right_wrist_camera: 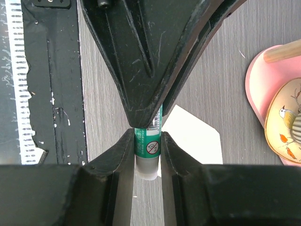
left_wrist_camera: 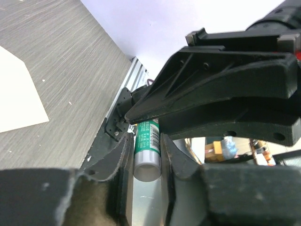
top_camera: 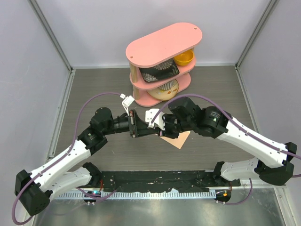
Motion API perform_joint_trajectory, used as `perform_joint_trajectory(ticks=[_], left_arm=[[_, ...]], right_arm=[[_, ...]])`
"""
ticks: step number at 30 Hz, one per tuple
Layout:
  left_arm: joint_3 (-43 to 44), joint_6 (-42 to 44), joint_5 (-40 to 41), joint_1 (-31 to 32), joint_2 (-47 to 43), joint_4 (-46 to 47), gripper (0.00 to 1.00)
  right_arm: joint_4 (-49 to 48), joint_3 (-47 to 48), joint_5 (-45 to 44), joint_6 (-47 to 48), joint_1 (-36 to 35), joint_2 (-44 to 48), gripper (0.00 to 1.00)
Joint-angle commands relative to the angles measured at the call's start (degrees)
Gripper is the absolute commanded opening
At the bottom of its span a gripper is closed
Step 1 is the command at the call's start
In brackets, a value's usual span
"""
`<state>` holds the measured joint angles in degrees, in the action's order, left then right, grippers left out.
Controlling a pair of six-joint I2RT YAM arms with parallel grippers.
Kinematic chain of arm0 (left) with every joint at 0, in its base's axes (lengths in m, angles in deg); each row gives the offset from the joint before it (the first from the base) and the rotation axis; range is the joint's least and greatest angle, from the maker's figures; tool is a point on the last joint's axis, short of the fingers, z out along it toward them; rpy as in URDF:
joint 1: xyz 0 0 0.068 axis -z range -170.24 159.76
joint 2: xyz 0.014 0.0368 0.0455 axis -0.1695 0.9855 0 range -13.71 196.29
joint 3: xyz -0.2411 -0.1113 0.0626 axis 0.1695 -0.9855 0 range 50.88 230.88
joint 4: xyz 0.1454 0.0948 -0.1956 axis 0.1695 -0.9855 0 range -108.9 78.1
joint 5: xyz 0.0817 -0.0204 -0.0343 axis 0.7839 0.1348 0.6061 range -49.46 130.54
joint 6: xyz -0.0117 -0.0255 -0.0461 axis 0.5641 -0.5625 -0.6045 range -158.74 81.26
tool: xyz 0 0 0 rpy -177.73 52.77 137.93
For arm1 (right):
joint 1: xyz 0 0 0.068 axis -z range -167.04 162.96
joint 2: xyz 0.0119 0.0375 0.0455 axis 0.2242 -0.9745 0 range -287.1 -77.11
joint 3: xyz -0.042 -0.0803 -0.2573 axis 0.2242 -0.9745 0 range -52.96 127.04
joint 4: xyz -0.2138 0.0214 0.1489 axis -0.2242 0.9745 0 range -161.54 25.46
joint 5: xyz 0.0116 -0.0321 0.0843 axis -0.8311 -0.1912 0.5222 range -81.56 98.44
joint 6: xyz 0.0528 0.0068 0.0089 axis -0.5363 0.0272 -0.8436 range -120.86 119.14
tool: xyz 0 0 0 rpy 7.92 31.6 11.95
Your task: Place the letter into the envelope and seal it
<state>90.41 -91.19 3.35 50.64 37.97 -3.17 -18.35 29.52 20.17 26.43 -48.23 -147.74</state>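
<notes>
1. Near edge: I see a black mat [top_camera: 155, 181] lying across the table [top_camera: 94, 84] between the two arm bases.
2. Mid-table: both arms reach inward and meet tip to tip above the table.
3. The left gripper [left_wrist_camera: 145, 141] is clamped on a green-labelled glue stick [left_wrist_camera: 147, 162]. In its wrist view both fingers press the sides of the tube.
4. The right gripper [right_wrist_camera: 148, 141] is clamped on the opposite end of the same glue stick, so the tube spans the two.
5. Directly below the right gripper lies a peach-tan envelope [top_camera: 178, 140], flat on the table. One corner shows in the top view. Neither gripper touches it.
6. I cannot make out the letter as a separate sheet. Only this one paper shows, pale in both wrist views, with a pointed edge.
7. Far side: a pink oval shelf [top_camera: 164, 44] holds a yellow bowl [top_camera: 184, 58], a dark patterned plate [top_camera: 159, 73] and a bird-painted dish [right_wrist_camera: 284, 127]
</notes>
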Motion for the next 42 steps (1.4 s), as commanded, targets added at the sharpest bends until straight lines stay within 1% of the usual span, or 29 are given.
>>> perform_joint_trajectory(ticks=[1,2,3,4,5,6,8,9,10,11,13,14,16,17,18,19,20,21,22,23,24,25,27,28,31,32,36,40,42], left_arm=[[1.78,0.77,-0.25,0.42,0.61,1.46,0.14],[1.87,0.85,-1.12,0.43,0.96,1.72,0.03],[1.87,0.94,-1.39,0.34,1.40,1.81,0.00],[1.87,1.38,-1.48,0.42,1.75,1.64,0.00],[1.78,2.08,-1.66,0.34,1.84,1.12,0.00],[1.78,3.13,-1.48,-0.53,1.93,-1.50,0.00],[1.69,5.76,-1.75,-2.11,1.67,-3.45,0.00],[1.69,7.25,-1.48,-3.69,1.41,-5.29,0.00],[2.13,8.75,-0.79,-4.31,0.97,-6.70,0.00],[2.39,12.16,-0.17,-4.76,0.97,-7.93,0.00],[3.70,15.51,0.97,-5.73,1.66,-10.92,0.00],[4.50,17.71,1.41,-5.73,2.19,-12.23,0.00],[6.86,24.56,1.68,-5.55,3.33,-15.23,0.00],[7.66,26.67,2.38,-5.38,4.47,-16.37,0.00],[8.54,32.09,3.08,-4.59,5.18,-18.64,0.00],[10.38,34.93,3.78,-3.80,5.71,-20.06,0.00],[11.35,37.48,6.84,-2.92,6.32,-21.55,0.00],[12.23,40.46,8.61,-0.65,7.55,-24.61,0.00],[13.98,45.02,10.45,0.59,8.17,-26.12,0.00],[14.69,46.80,13.60,2.25,8.78,-27.35,0.00],[15.40,48.13,13.81,2.71,9.48,-28.15,0.00],[15.66,50.40,13.98,3.15,9.93,-28.50,0.00],[16.97,52.18,13.11,4.20,11.68,-30.16,0.00],[17.51,56.45,13.11,4.64,12.47,-30.79,0.00],[18.91,59.64,16.00,6.22,15.71,-32.11,0.00],[19.44,61.65,17.05,7.18,16.69,-32.72,0.00],[20.06,63.61,21.71,9.39,20.21,-31.94,0.00],[19.36,63.87,25.67,11.32,23.54,-27.64,0.00],[20.06,63.35,27.16,12.46,25.04,-25.44,0.00]], right_arm=[[-4.58,0.49,0.05,-1.62,-0.42,1.02,0.01],[-4.76,0.67,-0.21,-2.06,-0.34,0.85,0.01],[-4.94,0.84,-0.39,-3.98,-0.16,0.76,0.09],[-4.94,1.19,-0.91,-5.56,0.28,0.50,0.21],[-4.50,2.50,-0.83,-7.93,0.98,-0.38,0.53],[-3.54,3.64,-0.13,-11.08,3.25,-1.17,0.66],[1.11,7.06,3.38,-13.22,5.80,-3.27,0.86],[2.26,7.52,4.96,-13.66,7.56,-3.46,0.87],[3.49,7.26,8.37,-14.10,11.32,-3.29,0.87],[3.85,6.91,9.71,-14.10,13.27,-2.94,0.87],[4.90,6.12,12.08,-13.84,17.40,-2.14,0.87],[5.08,5.07,13.92,-13.75,21.68,-2.06,0.87],[5.35,3.66,16.04,-13.23,26.97,-2.40,0.87],[5.17,1.83,17.27,-12.70,31.96,-2.67,0.87],[4.74,0.68,17.63,-12.61,34.36,-2.84,0.86],[2.29,-0.72,17.89,-12.78,36.82,-2.93,0.86],[0.62,-4.39,17.72,-14.00,39.54,-2.76,0.84],[-1.23,-6.34,17.89,-14.54,44.00,-2.76,0.83],[-4.46,-10.02,18.68,-14.89,46.49,-2.93,0.81],[-6.24,-11.80,19.29,-15.50,48.42,-3.11,0.80],[-8.00,-13.47,20.43,-16.90,51.49,-3.46,0.79],[-10.97,-16.27,21.14,-16.92,52.39,-4.42,0.78],[-14.15,-18.66,21.76,-16.75,53.54,-5.39,0.77],[-16.69,-20.32,21.67,-15.78,53.54,-6.09,0.77],[-17.51,-20.61,22.10,-12.80,53.63,-11.09,0.77],[-17.33,-20.43,22.29,-12.26,53.63,-14.24,0.77],[-19.34,-20.16,22.03,-11.29,53.72,-19.27,0.74],[-26.80,-21.13,21.41,-17.86,53.11,-23.05,0.69],[-30.31,-21.57,20.45,-19.28,52.40,-24.89,0.68]])
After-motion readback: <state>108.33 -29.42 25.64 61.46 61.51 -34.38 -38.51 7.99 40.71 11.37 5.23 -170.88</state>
